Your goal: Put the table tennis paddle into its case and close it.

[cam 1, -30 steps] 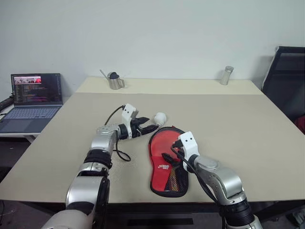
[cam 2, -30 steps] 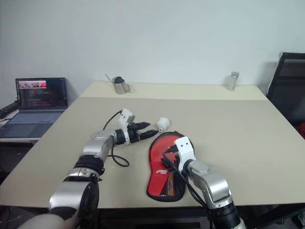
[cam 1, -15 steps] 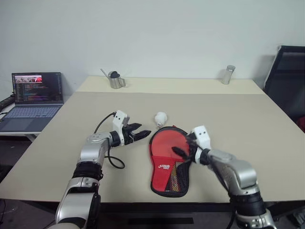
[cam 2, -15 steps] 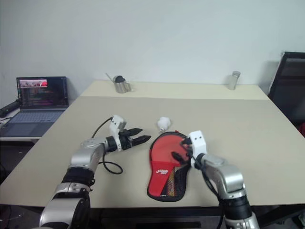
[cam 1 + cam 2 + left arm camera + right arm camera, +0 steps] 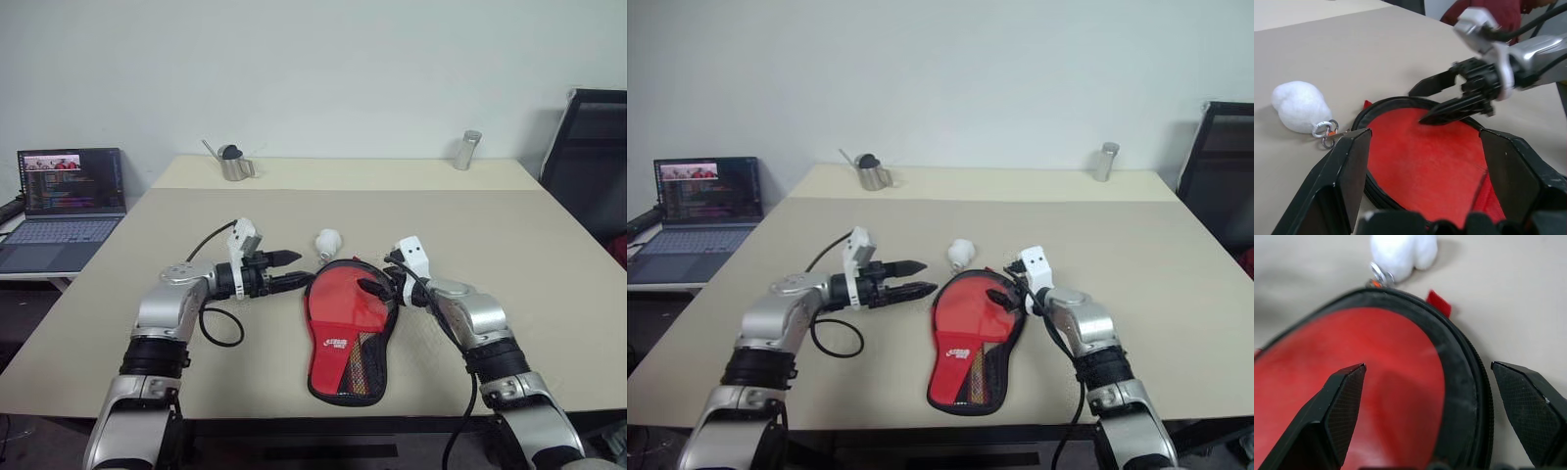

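The case (image 5: 345, 328) lies flat near the table's front edge, red side up, with a white logo, a black mesh pocket and a black zip rim. A white fluffy keyring charm (image 5: 327, 240) lies at its round far end. The table tennis paddle is hidden from view. My left gripper (image 5: 300, 267) hovers open just left of the case's round end, pointing toward it. My right gripper (image 5: 378, 277) is open at the case's upper right rim, one finger over the red face (image 5: 1376, 382). The left wrist view shows the right gripper (image 5: 1418, 105) above the case (image 5: 1415, 166).
An open laptop (image 5: 69, 186) sits on a side desk at the left. A metal pitcher (image 5: 233, 164) and a metal shaker (image 5: 466, 152) stand at the table's far edge. A black chair (image 5: 593, 147) is at the right. A black cable (image 5: 220, 328) loops beside my left arm.
My left gripper has drawn back to the left, away from the white charm. My right gripper has moved forward from over the case's middle to its upper right rim. Both stay open.
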Robot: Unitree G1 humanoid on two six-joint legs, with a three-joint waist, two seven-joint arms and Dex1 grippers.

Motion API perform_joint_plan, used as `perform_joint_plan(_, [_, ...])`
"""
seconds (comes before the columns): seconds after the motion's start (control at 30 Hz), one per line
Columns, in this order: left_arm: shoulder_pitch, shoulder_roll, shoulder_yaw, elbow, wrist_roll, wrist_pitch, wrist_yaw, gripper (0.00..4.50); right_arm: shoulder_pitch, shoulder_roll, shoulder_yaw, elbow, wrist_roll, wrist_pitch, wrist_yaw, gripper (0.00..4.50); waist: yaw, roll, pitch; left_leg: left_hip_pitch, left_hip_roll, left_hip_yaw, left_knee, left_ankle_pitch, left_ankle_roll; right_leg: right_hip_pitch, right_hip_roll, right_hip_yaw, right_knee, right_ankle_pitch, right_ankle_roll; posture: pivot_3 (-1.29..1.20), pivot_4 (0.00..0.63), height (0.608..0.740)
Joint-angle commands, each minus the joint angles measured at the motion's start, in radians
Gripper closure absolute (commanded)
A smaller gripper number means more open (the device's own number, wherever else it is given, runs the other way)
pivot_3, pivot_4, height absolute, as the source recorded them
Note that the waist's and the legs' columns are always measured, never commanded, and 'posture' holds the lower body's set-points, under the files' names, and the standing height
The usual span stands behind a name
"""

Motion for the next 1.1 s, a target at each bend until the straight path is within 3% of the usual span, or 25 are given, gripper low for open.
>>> perform_joint_plan(0.03, [-0.035, 0.024, 0.000, -0.060, -0.041, 0.021, -0.027, 0.69, -0.066, 0.013, -0.013, 0.089, -0.015, -0.097, 0.015, 0.00, 0.000, 0.000, 0.000, 0.000, 0.000, 0.000, 0.000, 0.000, 0.000, 0.000, 0.000, 0.000, 0.000, 0.000, 0.000, 0.00, 0.150, 0.740])
perform_joint_plan(0.23, [-0.033, 0.070, -0.039, -0.086, -0.050, 0.033, -0.098, 0.69, -0.113, 0.021, -0.025, 0.215, 0.001, -0.119, 0.075, 0.00, -0.001, 0.001, 0.001, 0.000, 0.000, 0.000, 0.000, 0.000, 0.000, 0.000, 0.000, 0.000, -0.001, 0.000, 0.000, 0.00, 0.150, 0.740])
perform_joint_plan(0.3, [-0.044, 0.094, -0.057, -0.064, -0.030, 0.005, -0.121, 0.67, -0.113, 0.016, -0.018, 0.219, 0.002, -0.108, 0.109, 0.38, -0.001, 0.001, 0.001, 0.000, 0.000, 0.000, 0.000, 0.000, 0.000, 0.000, 0.000, 0.000, -0.001, 0.000, 0.000, 0.00, 0.150, 0.740])
perform_joint_plan(0.73, [-0.069, 0.188, -0.129, -0.049, -0.002, -0.050, -0.243, 0.67, -0.047, 0.019, -0.012, 0.128, 0.005, -0.051, 0.166, 4.45, -0.010, 0.002, 0.001, 0.000, 0.001, 0.000, -0.001, 0.000, 0.000, 0.000, 0.000, 0.000, -0.002, 0.000, 0.000, 0.00, 0.150, 0.740])
perform_joint_plan(1.1, [-0.051, 0.199, -0.134, -0.070, -0.004, -0.035, -0.244, 0.67, 0.053, 0.016, 0.029, -0.046, 0.015, -0.007, 0.224, 4.48, -0.016, 0.002, 0.001, 0.000, 0.001, 0.000, -0.001, 0.000, 0.000, 0.000, 0.000, 0.000, -0.002, 0.000, 0.000, 0.00, 0.150, 0.740])
